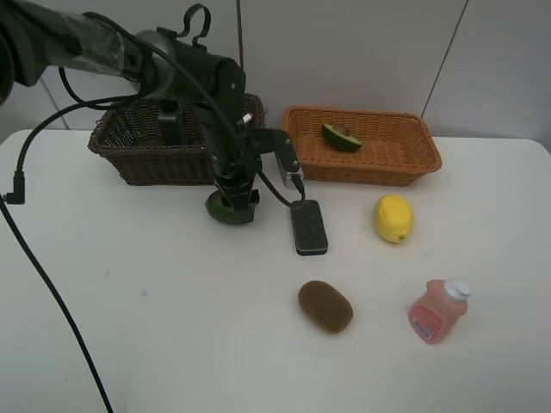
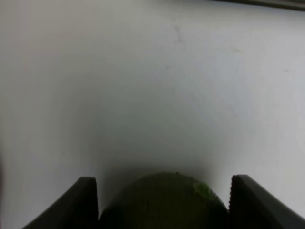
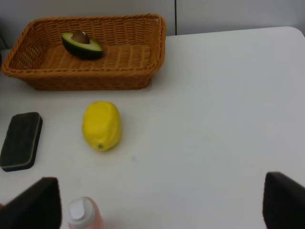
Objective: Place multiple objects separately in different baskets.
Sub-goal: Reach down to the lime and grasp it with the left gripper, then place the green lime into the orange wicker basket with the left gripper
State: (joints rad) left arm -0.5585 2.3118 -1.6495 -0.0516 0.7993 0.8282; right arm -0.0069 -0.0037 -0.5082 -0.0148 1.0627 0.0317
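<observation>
My left gripper (image 1: pixel 234 203) is down on the table in front of the dark brown basket (image 1: pixel 146 163), its fingers closed against both sides of the whole green avocado (image 1: pixel 217 209), which rests on the table. The left wrist view shows the avocado (image 2: pixel 164 210) filling the gap between the fingers (image 2: pixel 88 202). My right gripper (image 3: pixel 157 210) is open and empty; it does not show in the high view. The halved avocado (image 1: pixel 342 137) lies in the orange-tan basket (image 1: pixel 362 172). The black eraser (image 1: pixel 309 227), lemon (image 1: pixel 393 218), kiwi (image 1: pixel 325 306) and pink bottle (image 1: pixel 438 311) lie on the table.
A dark object (image 1: pixel 168 120) stands inside the dark basket, partly hidden by the left arm. The marker is in the dark basket, mostly hidden by the left arm. The right wrist view shows the lemon (image 3: pixel 102 125), eraser (image 3: pixel 21 140), bottle cap (image 3: pixel 81 210) and orange basket (image 3: pixel 95 81). Arm cables hang at the left.
</observation>
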